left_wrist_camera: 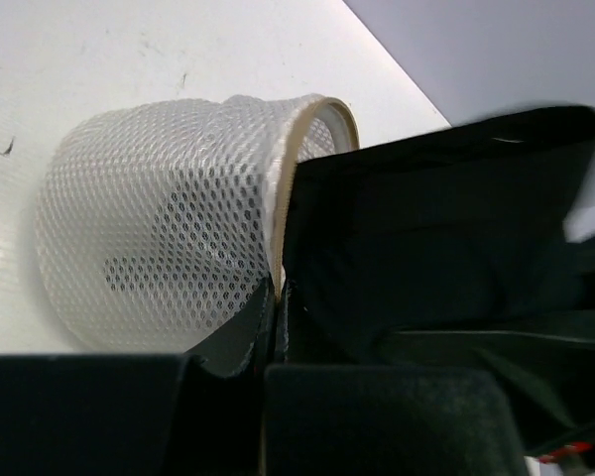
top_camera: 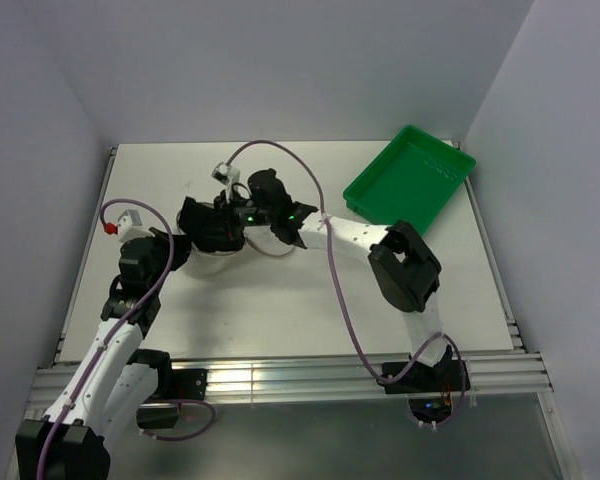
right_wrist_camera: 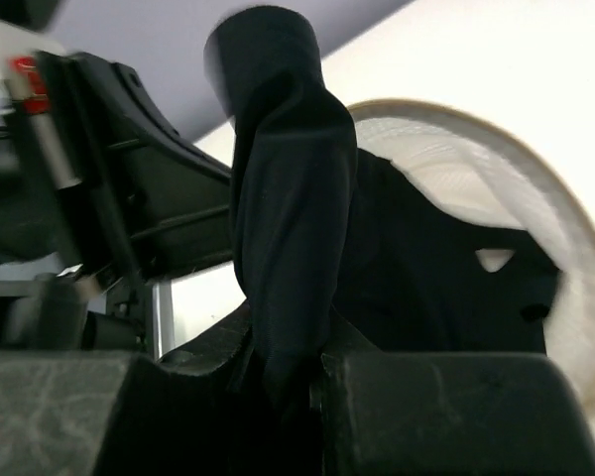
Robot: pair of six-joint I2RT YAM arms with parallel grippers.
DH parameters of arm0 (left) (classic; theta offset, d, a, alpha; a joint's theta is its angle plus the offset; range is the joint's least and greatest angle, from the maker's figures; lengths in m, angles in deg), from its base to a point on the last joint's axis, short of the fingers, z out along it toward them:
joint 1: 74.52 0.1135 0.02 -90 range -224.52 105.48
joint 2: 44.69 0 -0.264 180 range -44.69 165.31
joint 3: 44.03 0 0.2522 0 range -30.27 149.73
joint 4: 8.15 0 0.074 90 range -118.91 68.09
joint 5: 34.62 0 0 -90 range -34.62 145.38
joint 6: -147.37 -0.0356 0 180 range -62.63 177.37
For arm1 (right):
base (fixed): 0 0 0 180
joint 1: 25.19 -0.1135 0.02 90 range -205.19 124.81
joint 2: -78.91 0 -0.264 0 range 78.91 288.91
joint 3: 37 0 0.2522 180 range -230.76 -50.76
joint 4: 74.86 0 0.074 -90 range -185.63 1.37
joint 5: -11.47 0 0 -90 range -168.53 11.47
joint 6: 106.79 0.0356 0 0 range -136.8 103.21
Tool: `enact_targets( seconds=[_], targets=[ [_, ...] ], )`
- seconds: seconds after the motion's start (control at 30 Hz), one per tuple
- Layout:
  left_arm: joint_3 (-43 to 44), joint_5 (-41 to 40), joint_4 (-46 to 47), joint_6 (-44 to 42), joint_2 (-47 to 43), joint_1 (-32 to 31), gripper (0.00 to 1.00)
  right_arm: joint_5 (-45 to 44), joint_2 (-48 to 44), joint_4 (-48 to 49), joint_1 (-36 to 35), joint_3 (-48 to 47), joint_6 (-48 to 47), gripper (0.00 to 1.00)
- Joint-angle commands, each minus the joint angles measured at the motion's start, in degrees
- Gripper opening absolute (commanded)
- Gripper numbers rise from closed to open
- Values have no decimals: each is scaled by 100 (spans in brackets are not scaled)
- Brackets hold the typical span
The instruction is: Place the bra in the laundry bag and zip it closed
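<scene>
The left gripper (left_wrist_camera: 268, 372) is closed on the tan rim of the bag (left_wrist_camera: 159, 228), which runs up from between its fingers. The mesh drum is upright ahead and to the left of them, with a dark shape showing through. The right gripper (right_wrist_camera: 312, 382) pinches a fold of the bra (right_wrist_camera: 288, 228) that stands straight up from its jaws. More black cloth fills the bag's mouth just ahead to the right. Both grippers meet over the table (top_camera: 280, 300), with the tray (top_camera: 410, 180) well apart.
</scene>
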Motion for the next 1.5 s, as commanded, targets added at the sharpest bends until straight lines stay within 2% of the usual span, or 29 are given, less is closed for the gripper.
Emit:
enact_targets(
  seconds=[0.0,0.03,0.13,0.27,0.4,0.53,0.63,0.8,0.9,1.13,1.2,1.27,1.3,1.33,1.47],
  targets=[
    [-113,280,403,31,-25,21,0,-30,446,-587,-182,-675,-327,0],
    [-209,298,464,31,-42,21,0,-38,622,-868,-235,-1129,-536,0],
    [-377,211,413,32,-191,21,0,-248,1159,-1775,-358,-1730,-1020,0],
    [-403,-141,341,40,-463,21,0,-144,1379,-2232,-358,-1819,-1276,0],
    [-438,-80,526,75,-543,21,0,-354,1529,-3075,-376,-2074,-1593,0],
    [-578,541,1026,119,-403,21,0,-644,1555,-3499,-376,-2250,-1620,0],
    [-798,1044,1483,250,-201,12,0,-969,1599,-3455,-393,-2398,-1209,0],
    [-1246,1440,1581,532,-507,3,0,-2819,1617,-2868,-393,-2286,257,0],
    [-1308,1554,1336,576,-666,3,0,-3533,1704,-2796,-402,-2347,664,0],
    [-1282,1994,1501,839,-623,3,0,-4511,1643,-2015,-551,-1558,1404,3],
    [-1204,2020,1668,919,-579,3,0,-4828,1538,-1822,-674,-1364,1448,7],
    [-1098,1942,1669,928,-483,3,0,-4994,1223,-1681,-710,-1012,1448,17],
    [-1019,1898,1582,928,-447,3,0,-5021,1100,-1671,-710,-854,1317,27],
    [-992,1776,1564,945,-412,3,0,-5074,889,-1671,-710,-879,1229,41],
    [-1167,1652,1985,1112,-245,3,0,-5346,466,-2136,-692,-1099,790,67]
  ],
)
